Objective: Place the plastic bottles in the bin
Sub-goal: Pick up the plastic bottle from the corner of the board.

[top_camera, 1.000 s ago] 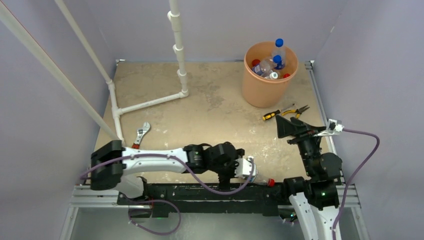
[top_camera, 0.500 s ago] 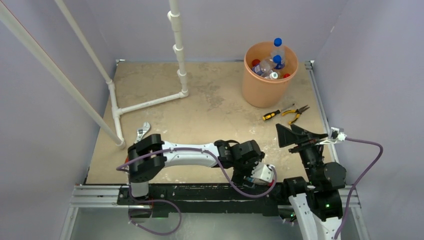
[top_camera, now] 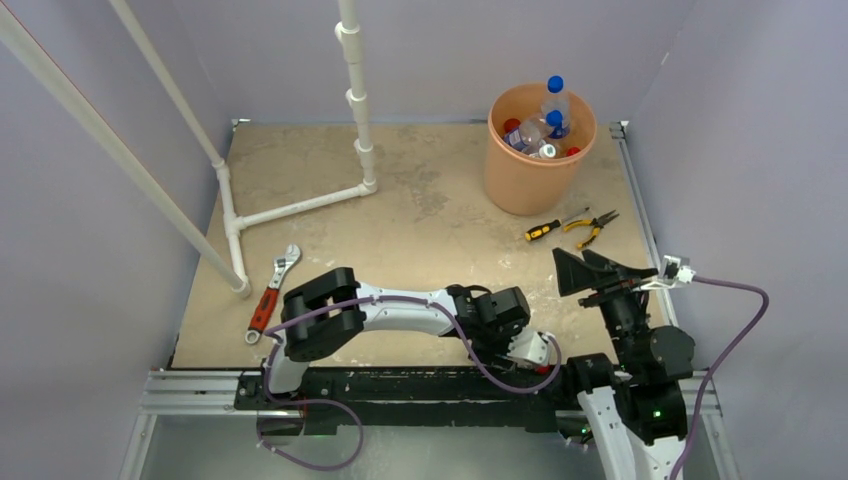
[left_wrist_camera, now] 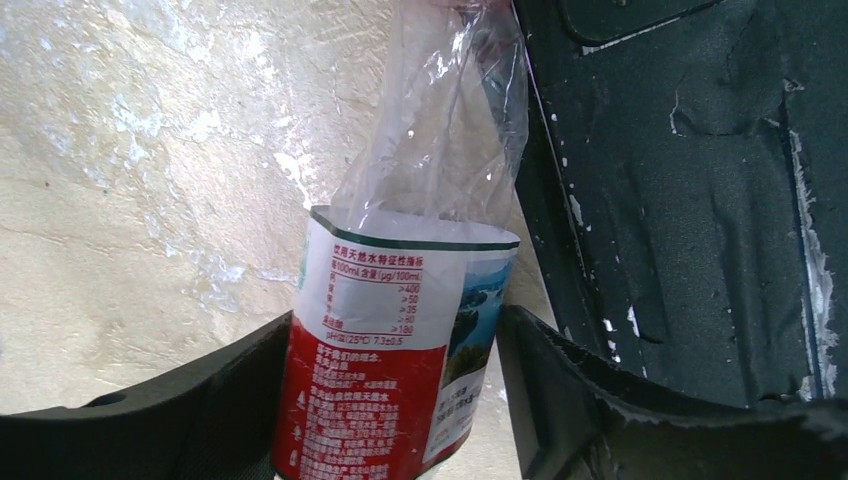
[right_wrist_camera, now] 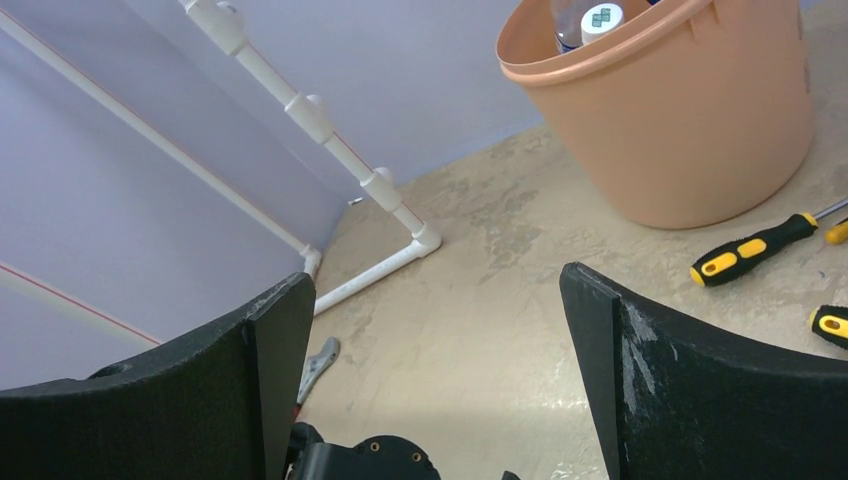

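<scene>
Uncovering the wrench (top_camera: pixel 268 295) at the left by swinging the left arm (top_camera: pixel 400 305) rightward along the near edge of the tabletop (top_camera: pixel 420 220). Bringing the left pincer (top_camera: pixel 540 350) down over the one bottle (left_wrist_camera: pixel 440 150) seen outside the bin, lying crumpled on the tabletop right against the black rail (left_wrist_camera: pixel 680 200). Narrowing from wide open a second ago to roughly three-quarters open, fingers (left_wrist_camera: pixel 200 400) now flanking the red-and-white label (left_wrist_camera: pixel 390 300), at or against its sides; not showing clearly whether pinching firmly yet. Pointing to a pick-up under way, with the lift and carry to the bin (top_camera: pixel 520 185) at the back right, already holding several bottles (top_camera: pixel 548 125), likely coming next. Keeping the right pincer (top_camera: pixel 598 268) spread wide, gripping nothing, hovering near the screwdriver (top_camera: pixel 545 230) and pliers (top_camera: pixel 592 225).
</scene>
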Controlling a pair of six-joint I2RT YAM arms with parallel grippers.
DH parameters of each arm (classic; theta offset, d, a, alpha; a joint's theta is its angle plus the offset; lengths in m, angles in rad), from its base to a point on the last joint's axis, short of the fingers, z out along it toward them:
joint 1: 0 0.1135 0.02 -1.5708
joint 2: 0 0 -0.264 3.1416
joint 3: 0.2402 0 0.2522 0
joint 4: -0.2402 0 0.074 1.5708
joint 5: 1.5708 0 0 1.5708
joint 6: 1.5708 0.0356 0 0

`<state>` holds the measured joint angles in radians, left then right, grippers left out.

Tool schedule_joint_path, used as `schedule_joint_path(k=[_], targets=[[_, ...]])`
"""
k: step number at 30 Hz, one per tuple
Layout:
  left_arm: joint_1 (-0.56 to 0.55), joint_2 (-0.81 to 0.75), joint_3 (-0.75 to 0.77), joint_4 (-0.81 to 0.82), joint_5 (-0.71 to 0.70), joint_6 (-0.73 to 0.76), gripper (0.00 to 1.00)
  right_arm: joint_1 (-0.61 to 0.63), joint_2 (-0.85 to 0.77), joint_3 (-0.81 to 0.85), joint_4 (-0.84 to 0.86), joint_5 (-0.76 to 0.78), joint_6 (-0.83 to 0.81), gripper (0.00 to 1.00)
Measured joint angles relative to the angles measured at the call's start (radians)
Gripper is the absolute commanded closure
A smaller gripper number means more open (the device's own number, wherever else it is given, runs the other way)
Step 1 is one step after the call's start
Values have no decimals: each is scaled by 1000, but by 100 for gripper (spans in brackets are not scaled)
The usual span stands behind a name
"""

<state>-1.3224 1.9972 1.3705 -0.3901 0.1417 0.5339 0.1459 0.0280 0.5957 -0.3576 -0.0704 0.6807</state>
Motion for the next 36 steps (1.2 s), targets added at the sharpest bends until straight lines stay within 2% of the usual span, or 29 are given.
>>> schedule_joint_path(k=[4, 9, 13, 15, 18, 25, 28, 33, 36], targets=[[0, 0, 0, 4, -1, -12, 54, 0, 5, 13, -2, 0, 0, 5], [0, -17, -14, 18, -46, -53, 67, 0, 24, 45, -2, 0, -5, 5], [11, -133, -113, 52, -98, -108, 75, 12, 72, 108, 11, 26, -28, 5], [28, -255, -193, 74, -128, -146, 79, 19, 112, 147, 34, 55, -40, 5], [63, -476, -301, 141, -168, -220, 79, 28, 244, 235, 106, 117, -69, 5], [92, -921, -520, 377, -240, -425, 76, 32, 696, 452, 301, 167, -124, 4], [92, -1072, -616, 461, -262, -515, 74, 32, 791, 501, 338, 163, -149, 4], [92, -1244, -742, 592, -285, -626, 74, 32, 880, 544, 412, 65, -167, 6], [92, -1287, -810, 693, -296, -675, 74, 33, 883, 544, 475, -105, -157, 8]])
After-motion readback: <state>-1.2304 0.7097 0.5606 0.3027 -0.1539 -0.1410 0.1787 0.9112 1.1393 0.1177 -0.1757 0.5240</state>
